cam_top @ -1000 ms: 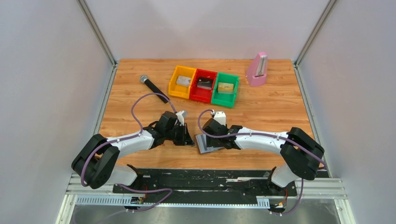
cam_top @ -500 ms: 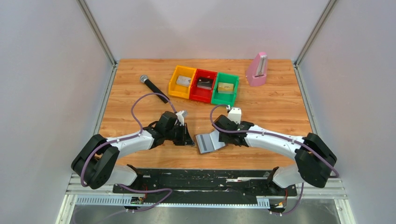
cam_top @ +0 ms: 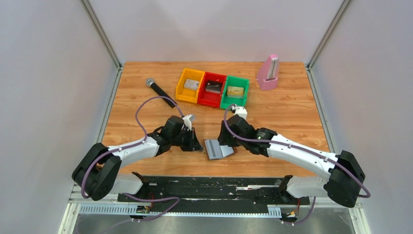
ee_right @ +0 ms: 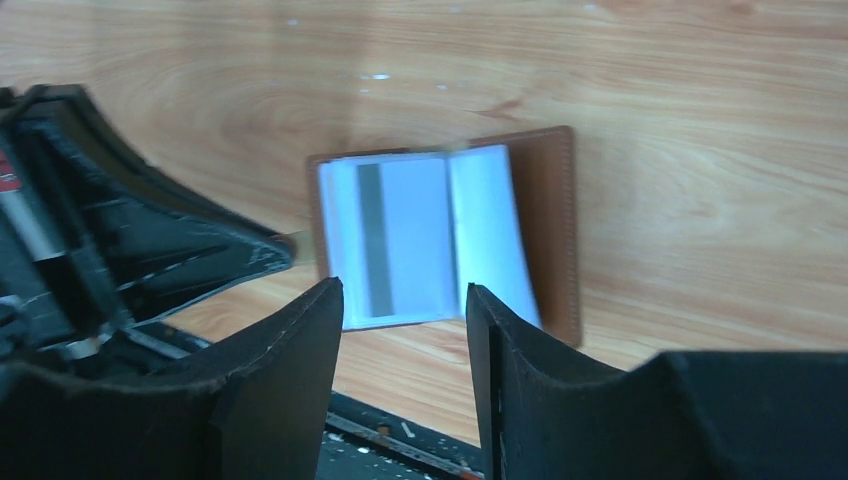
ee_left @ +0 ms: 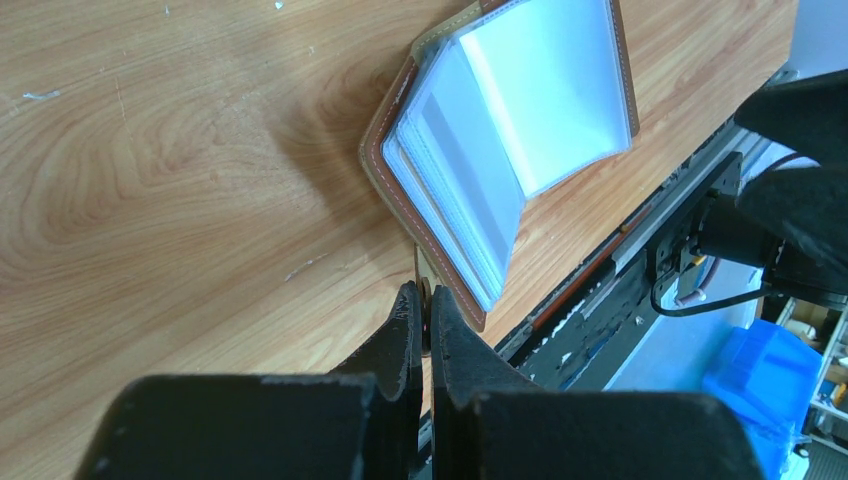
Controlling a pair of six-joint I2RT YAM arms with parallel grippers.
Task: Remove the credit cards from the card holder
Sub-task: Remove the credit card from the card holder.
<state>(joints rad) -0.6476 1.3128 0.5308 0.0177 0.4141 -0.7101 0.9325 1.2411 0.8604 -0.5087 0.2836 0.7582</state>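
Observation:
The card holder [cam_top: 217, 149] lies open on the table near the front edge, brown outside with silvery-blue inner leaves. In the left wrist view the card holder [ee_left: 520, 130] stands partly fanned open, and my left gripper [ee_left: 424, 300] is shut on a thin brown flap at its near edge. It shows in the top view [cam_top: 199, 147] at the holder's left side. My right gripper [cam_top: 225, 141] is open and empty, just above the holder's far right part. In the right wrist view the right gripper [ee_right: 405, 300] frames the card holder [ee_right: 540, 230], where a card with a grey stripe [ee_right: 372, 240] shows.
Orange [cam_top: 181, 91], red [cam_top: 211, 100] and green [cam_top: 233, 105] bins stand in a row at the back, each with a card in it. A black microphone [cam_top: 160, 90] lies to their left. A pink metronome [cam_top: 268, 73] stands at the back right.
My right gripper has come off the card holder and risen above it. The holder now lies more spread open. The left arm has stayed put.

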